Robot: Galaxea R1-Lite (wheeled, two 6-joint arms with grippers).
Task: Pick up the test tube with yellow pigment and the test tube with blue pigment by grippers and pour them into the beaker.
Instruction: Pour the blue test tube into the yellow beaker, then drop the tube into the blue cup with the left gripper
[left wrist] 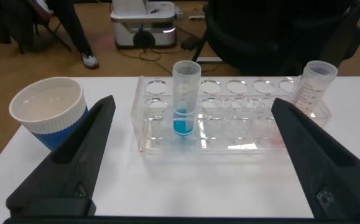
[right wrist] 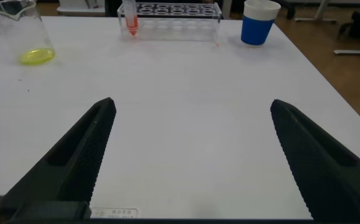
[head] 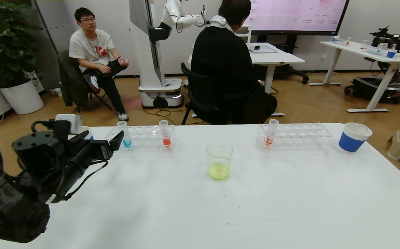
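Note:
The test tube with blue pigment point(head: 126, 137) stands upright in the left clear rack point(head: 144, 136); it also shows in the left wrist view point(left wrist: 184, 107). My left gripper point(head: 114, 141) is open and empty just short of that tube, which stands ahead of the gap between the fingers point(left wrist: 193, 118). The beaker point(head: 219, 160) stands mid-table with yellow-green liquid at its bottom, and shows in the right wrist view point(right wrist: 19, 37). The test tube with yellow pigment is out of view. My right gripper point(right wrist: 192, 106) is open and empty over bare table, out of the head view.
An orange-red tube point(head: 165, 134) stands in the left rack, another point(head: 271, 133) in the right rack point(head: 295, 135). A blue-and-white paper cup point(head: 353, 137) stands at the far right, and another point(left wrist: 48, 112) beside the left rack. People and furniture are beyond the table.

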